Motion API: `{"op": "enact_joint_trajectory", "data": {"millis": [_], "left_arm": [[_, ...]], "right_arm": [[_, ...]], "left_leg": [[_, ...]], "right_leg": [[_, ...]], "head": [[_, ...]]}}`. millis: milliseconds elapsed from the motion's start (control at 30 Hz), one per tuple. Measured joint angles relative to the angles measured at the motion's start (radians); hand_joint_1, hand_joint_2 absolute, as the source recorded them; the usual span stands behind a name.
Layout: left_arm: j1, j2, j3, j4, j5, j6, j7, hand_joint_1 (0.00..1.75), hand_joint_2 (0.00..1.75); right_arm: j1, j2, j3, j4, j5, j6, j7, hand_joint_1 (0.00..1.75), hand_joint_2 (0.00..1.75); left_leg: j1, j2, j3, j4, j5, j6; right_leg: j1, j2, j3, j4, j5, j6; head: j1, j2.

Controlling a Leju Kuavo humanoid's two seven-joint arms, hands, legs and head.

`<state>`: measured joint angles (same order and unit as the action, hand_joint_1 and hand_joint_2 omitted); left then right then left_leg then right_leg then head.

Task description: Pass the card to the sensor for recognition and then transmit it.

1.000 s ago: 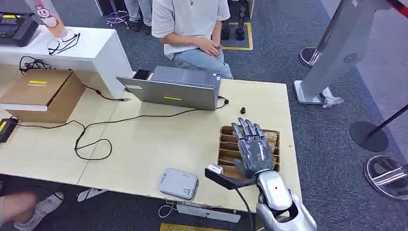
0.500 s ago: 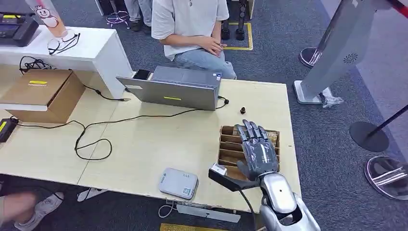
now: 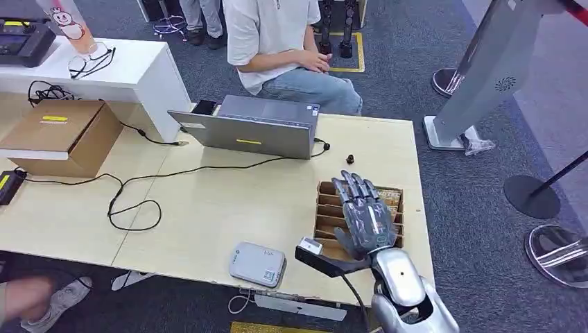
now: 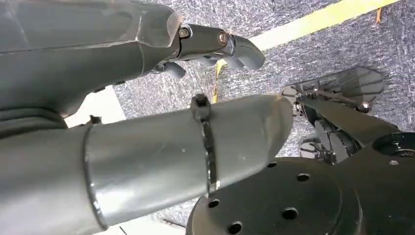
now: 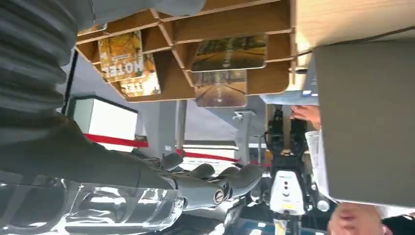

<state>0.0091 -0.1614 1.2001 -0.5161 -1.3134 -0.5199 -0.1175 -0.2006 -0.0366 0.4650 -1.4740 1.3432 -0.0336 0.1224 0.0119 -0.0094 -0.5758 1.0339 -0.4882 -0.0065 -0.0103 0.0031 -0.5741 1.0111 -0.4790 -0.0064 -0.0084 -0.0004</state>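
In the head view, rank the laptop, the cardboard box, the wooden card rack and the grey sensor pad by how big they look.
1. Laptop
2. Cardboard box, close behind the laptop
3. Wooden card rack, partly hidden by the right hand
4. Grey sensor pad

The dark-fingered right hand (image 3: 365, 215) is held flat, fingers spread, over the slotted wooden card holder (image 3: 327, 209) on the pale wooden table (image 3: 229, 198), near the grey rounded-square sensor pad (image 3: 258, 263).

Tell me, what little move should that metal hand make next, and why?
Probably lower onto a card. The right hand hovers open over the wooden card rack, holding nothing, and the cards stand in their slots, so none can go to the grey sensor pad yet.
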Motion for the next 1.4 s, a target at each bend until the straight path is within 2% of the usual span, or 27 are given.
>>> {"op": "enact_joint_trajectory", "data": {"millis": [33, 100, 133, 200, 267, 367, 400, 467, 500, 533, 700, 767, 833, 1000, 1400], "left_arm": [[0.0, 0.001, 0.0, 0.002, 0.0, 0.0, 0.0, 0.0, 0.0], [0.0, 0.001, 0.001, 0.003, 0.0, 0.0, -0.001, 0.0, 0.0], [0.0, 0.001, 0.001, 0.003, -0.002, 0.0, -0.001, 0.0, 0.0], [0.0, 0.002, 0.002, 0.004, -0.003, 0.0, -0.001, 0.0, 0.0], [0.0, 0.002, 0.002, 0.004, -0.003, 0.0, -0.001, 0.0, 0.0], [0.0, 0.002, 0.004, 0.004, -0.006, -0.002, -0.001, 0.0, 0.0], [0.0, 0.002, 0.005, 0.004, -0.006, -0.002, -0.001, 0.0, 0.0], [0.0, 0.002, 0.008, 0.004, -0.007, -0.003, -0.001, 0.0, 0.0], [0.0, 0.002, 0.008, 0.004, -0.009, -0.003, -0.001, 0.0, 0.0], [0.0, 0.002, 0.01, 0.004, -0.01, -0.004, -0.001, 0.0, 0.0], [0.0, 0.002, 0.018, 0.004, -0.013, -0.006, -0.001, 0.0, 0.0], [0.0, 0.002, 0.019, 0.004, -0.014, -0.007, -0.001, 0.0, 0.0], [0.0, 0.002, 0.02, 0.004, -0.014, -0.007, -0.001, 0.0, 0.0], [-0.002, 0.006, 0.022, 0.013, -0.021, -0.006, -0.001, 0.0, 0.0], [-0.011, 0.018, 0.031, 0.043, -0.033, 0.012, -0.007, 0.0, 0.0]], "right_arm": [[-0.003, 0.001, 0.005, 0.002, 0.0, 0.001, -0.002, 0.65, 1.75], [-0.006, 0.004, 0.01, 0.004, -0.002, 0.002, -0.007, 0.42, 1.75], [-0.009, 0.005, 0.011, 0.007, -0.003, 0.002, -0.008, 0.42, 1.75], [-0.014, 0.008, 0.017, 0.013, -0.011, 0.004, -0.009, 0.47, 1.75], [-0.019, 0.011, 0.024, 0.02, -0.014, 0.005, -0.01, 0.63, 1.75], [-0.029, 0.016, 0.033, 0.032, -0.019, 0.006, -0.014, 0.63, 1.75], [-0.032, 0.018, 0.035, 0.037, -0.019, 0.006, -0.015, 0.58, 1.75], [-0.042, 0.022, 0.036, 0.048, -0.022, 0.006, -0.015, 0.61, 1.75], [-0.047, 0.023, 0.037, 0.053, -0.025, 0.006, -0.015, 0.72, 1.75], [-0.051, 0.024, 0.038, 0.058, -0.03, 0.006, -0.015, 0.73, 1.75], [-0.068, 0.033, 0.042, 0.089, -0.036, 0.006, -0.014, 0.66, 1.75], [-0.076, 0.036, 0.042, 0.102, -0.037, 0.006, -0.013, 0.66, 1.75], [-0.083, 0.038, 0.042, 0.114, -0.038, 0.006, -0.01, 0.75, 1.75], [-0.106, 0.042, 0.042, 0.149, -0.054, 0.0, -0.004, 0.66, 1.75], [-0.126, 0.042, 0.027, 0.195, -0.053, -0.019, 0.013, 0.68, 1.75]], "left_leg": [[0.0, 0.0, 0.0, 0.0, 0.0, 0.0], [0.0, 0.0, 0.0, 0.0, 0.0, 0.0], [0.0, 0.0, 0.0, 0.0, 0.0, 0.0], [0.0, 0.0, 0.0, 0.0, 0.0, 0.0], [0.0, 0.0, 0.0, 0.0, 0.0, 0.0], [0.0, 0.0, 0.0, 0.0, 0.0, 0.0], [0.0, 0.0, 0.0, 0.0, 0.0, 0.0], [0.0, 0.0, 0.0, 0.0, 0.0, 0.0], [0.0, 0.0, 0.0, 0.0, 0.0, 0.0], [0.0, 0.0, 0.0, 0.0, 0.0, 0.0], [0.0, 0.0, 0.0, 0.0, 0.0, 0.0], [0.0, 0.0, 0.0, 0.0, 0.0, 0.0], [0.0, 0.0, 0.0, 0.0, 0.0, 0.0], [0.0, 0.0, 0.0, 0.0, 0.0, 0.0], [0.0, 0.0, 0.0, 0.0, 0.0, 0.0]], "right_leg": [[0.0, 0.0, 0.0, 0.0, 0.0, 0.0], [0.0, 0.0, 0.0, 0.0, 0.0, 0.0], [0.0, 0.0, 0.0, 0.0, 0.0, 0.0], [0.0, 0.0, 0.0, 0.0, 0.0, 0.0], [0.0, 0.0, 0.0, 0.0, 0.0, 0.0], [0.0, 0.0, 0.0, 0.0, 0.0, 0.0], [0.0, 0.0, 0.0, 0.0, 0.0, 0.0], [0.0, 0.0, 0.0, 0.0, 0.0, 0.0], [0.0, 0.0, 0.0, 0.0, 0.0, 0.0], [0.0, 0.0, 0.0, 0.0, 0.0, 0.0], [0.0, 0.0, 0.0, 0.0, 0.0, 0.0], [0.0, 0.0, 0.0, 0.0, 0.0, 0.0], [0.0, 0.0, 0.0, 0.0, 0.0, 0.0], [0.0, 0.0, 0.0, 0.0, 0.0, 0.0], [0.0, 0.0, 0.0, 0.0, 0.0, 0.0]], "head": [[0.0, 0.0], [0.0, 0.0], [0.0, 0.0], [0.0, 0.0], [0.0, 0.0], [0.0, 0.0], [0.0, 0.0], [0.0, 0.0], [0.0, 0.0], [0.0, 0.0], [0.0, 0.0], [0.0, 0.0], [0.0, 0.0], [0.0, 0.0], [0.0, 0.0]]}}
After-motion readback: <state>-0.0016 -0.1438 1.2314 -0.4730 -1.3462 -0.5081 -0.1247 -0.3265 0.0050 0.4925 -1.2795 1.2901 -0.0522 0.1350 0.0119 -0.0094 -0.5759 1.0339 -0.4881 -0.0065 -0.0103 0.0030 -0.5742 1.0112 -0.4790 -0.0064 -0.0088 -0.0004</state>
